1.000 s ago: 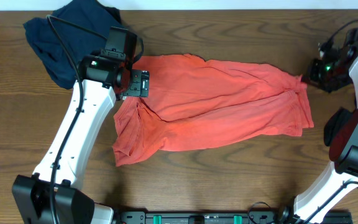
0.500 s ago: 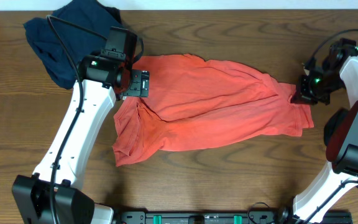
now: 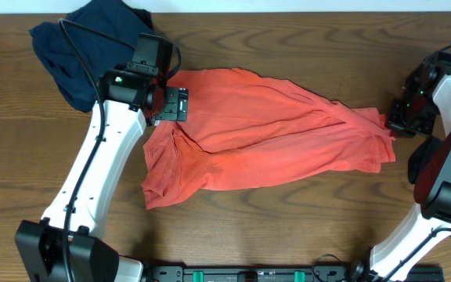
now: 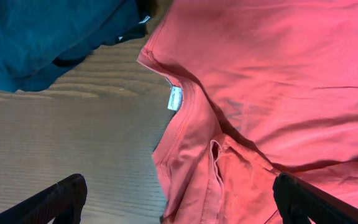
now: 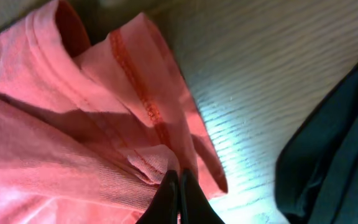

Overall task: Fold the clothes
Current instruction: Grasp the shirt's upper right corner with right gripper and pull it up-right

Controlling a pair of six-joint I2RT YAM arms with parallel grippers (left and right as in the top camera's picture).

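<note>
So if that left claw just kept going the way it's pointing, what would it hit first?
Most likely the red-orange T-shirt, near its collar: the open left gripper points down at it. One finger looks to be over bare table instead, though depth is hard to judge.

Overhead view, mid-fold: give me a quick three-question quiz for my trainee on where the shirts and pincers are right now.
1. True or false: the left pincer is clamped on the red-orange T-shirt.
2. Which part of that shirt does the right pincer pinch? A the collar; B the stitched edge at the end opposite the collar; C nothing.
3. Fill in: the navy T-shirt lies crumpled at the table's far ____ corner.

Key: 1 false, it stands open over the collar; 2 B; 3 left.
</note>
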